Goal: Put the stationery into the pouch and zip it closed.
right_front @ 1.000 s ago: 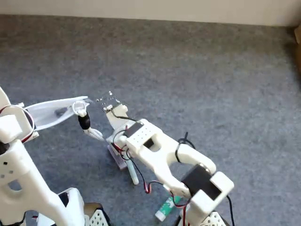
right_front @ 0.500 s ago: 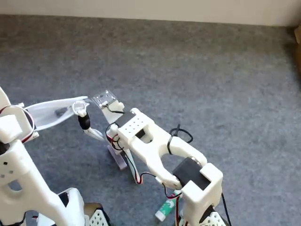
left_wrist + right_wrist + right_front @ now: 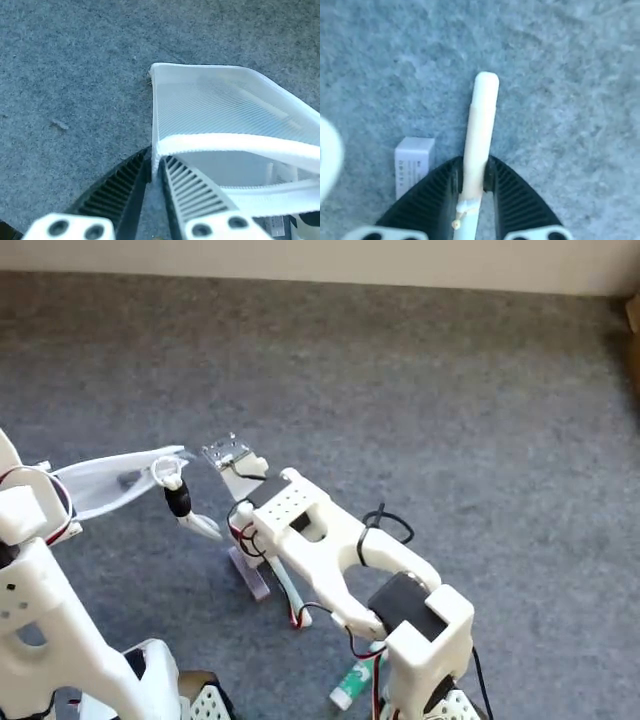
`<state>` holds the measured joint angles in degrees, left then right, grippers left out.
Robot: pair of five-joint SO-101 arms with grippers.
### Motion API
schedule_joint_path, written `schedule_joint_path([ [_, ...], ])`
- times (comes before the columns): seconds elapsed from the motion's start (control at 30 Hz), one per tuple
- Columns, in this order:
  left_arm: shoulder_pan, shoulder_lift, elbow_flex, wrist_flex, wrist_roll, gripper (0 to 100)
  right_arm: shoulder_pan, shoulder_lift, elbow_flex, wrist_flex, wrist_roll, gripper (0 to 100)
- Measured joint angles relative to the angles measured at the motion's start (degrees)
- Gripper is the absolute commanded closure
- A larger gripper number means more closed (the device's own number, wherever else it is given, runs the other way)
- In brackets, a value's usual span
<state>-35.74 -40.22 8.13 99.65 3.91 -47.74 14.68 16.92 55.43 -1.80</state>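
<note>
Grey, felt-like covering is lying across the whole tabletop [image 3: 450,390]. On it, the right pincer [image 3: 474,161] is clamping a pale, round-tipped pen [image 3: 482,115] between its black ribbed jaws, and the pen's body is running straight out ahead of them. Whether the pen is resting on the covering or hanging just above it cannot be told. Just beside the pen, not touching it, a small block [image 3: 413,162] is lying flat. From the high view the pen [image 3: 290,598] is poking out from under the right arm, with the block [image 3: 250,575] sitting close at its side. A green-and-white glue stick [image 3: 352,685] is lying apart from them, beside that arm's base.

The left pincer [image 3: 155,156] is pinching the corner rim of the translucent white pouch [image 3: 220,105], its jaws nearly together, and the pouch's mouth is gaping open away from them. In the high view the pouch [image 3: 105,483] is stretching out from the left arm toward the right arm's wrist, and a white ring [image 3: 168,473] is showing at its far end
</note>
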Motion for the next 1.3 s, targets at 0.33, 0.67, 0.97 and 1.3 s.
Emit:
schedule_joint_path([
  [0.33,0.00,0.00,0.00,0.00,0.00,99,3.87,-7.12,0.18,0.70,0.00,99.3],
  [0.67,0.00,0.00,0.00,0.00,0.00,99,4.92,-21.36,1.14,0.79,-3.87,99.3],
  [0.97,0.00,0.00,0.00,-0.18,0.00,99,4.92,-31.74,14.68,-11.43,-8.79,99.3],
  [1.3,0.00,-0.44,1.05,-0.44,0.00,99,5.10,-42.20,30.59,-35.08,-17.41,99.3],
])
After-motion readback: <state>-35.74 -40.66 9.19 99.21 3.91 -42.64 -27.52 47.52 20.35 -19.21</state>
